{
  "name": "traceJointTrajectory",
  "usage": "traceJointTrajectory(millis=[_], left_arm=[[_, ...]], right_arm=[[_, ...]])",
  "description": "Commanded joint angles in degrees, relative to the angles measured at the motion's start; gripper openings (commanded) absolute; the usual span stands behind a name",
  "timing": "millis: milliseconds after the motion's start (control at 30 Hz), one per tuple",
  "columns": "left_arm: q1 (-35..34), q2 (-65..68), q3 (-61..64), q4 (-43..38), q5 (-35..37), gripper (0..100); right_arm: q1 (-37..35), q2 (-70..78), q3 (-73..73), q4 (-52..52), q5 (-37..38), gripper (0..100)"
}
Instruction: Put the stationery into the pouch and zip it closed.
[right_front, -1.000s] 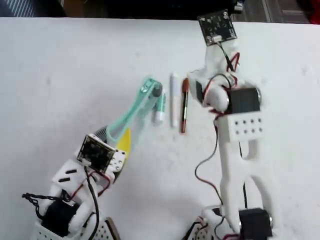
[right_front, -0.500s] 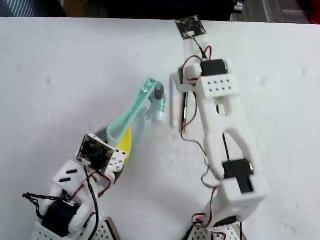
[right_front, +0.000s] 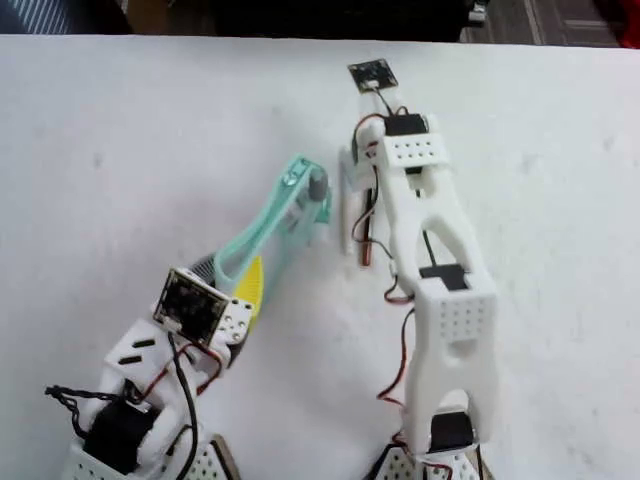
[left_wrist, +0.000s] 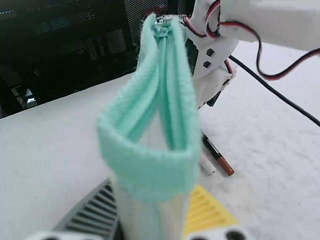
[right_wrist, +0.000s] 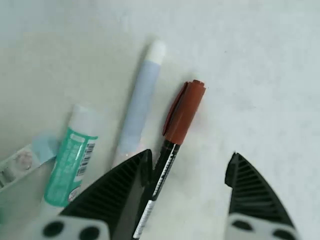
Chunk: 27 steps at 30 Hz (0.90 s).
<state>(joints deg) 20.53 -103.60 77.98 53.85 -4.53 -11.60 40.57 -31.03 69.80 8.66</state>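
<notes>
Over the table (right_front: 120, 120), the wide-open, empty right gripper (right_wrist: 190, 165) hung above the brown-capped pen (right_wrist: 172, 135), likely light, stiff and slick, best pinched mid-barrel; the left gripper (left_wrist: 150, 212) clamped the soft pouch (left_wrist: 160, 125).

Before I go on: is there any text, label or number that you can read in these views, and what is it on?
Nothing can be quoted.
Green glue stick: white print and a barcode, too blurred to read.
Brown-capped pen: white lettering along its black barrel, too small to read.
White pen: no print visible.
Pouch: no lettering on the teal zipper band.
</notes>
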Motion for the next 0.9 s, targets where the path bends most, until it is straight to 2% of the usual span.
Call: traceJointTrajectory(millis=[0, 367, 433, 567, 600, 667, 867], left_arm=[[0.7, -1.1, -2.5, -1.5, 0.7, 2], [0.7, -1.1, -2.5, -1.5, 0.7, 2], [0.7, -1.1, -2.5, -1.5, 0.7, 2], [0.7, -1.1, -2.5, -1.5, 0.7, 2], [0.7, -1.1, -2.5, -1.5, 0.7, 2], [0.7, -1.1, -2.5, -1.5, 0.7, 2], [0.7, -1.1, -1.6, -1.8, 0.7, 2]], right_arm=[[1.0, 2.9, -6.5, -0.7, -1.0, 23.0], [0.7, 13.0, -16.4, 2.4, -1.0, 22.7], [1.1, 14.2, -17.2, 2.4, -1.0, 18.7], [1.4, 15.3, -17.5, 2.4, -1.0, 2.2], [1.4, 15.4, -17.4, 2.4, -1.0, 0.8], [1.5, 15.6, -17.4, 2.8, -1.0, 3.7], [1.6, 15.6, -17.4, 4.3, -1.0, 1.6]])
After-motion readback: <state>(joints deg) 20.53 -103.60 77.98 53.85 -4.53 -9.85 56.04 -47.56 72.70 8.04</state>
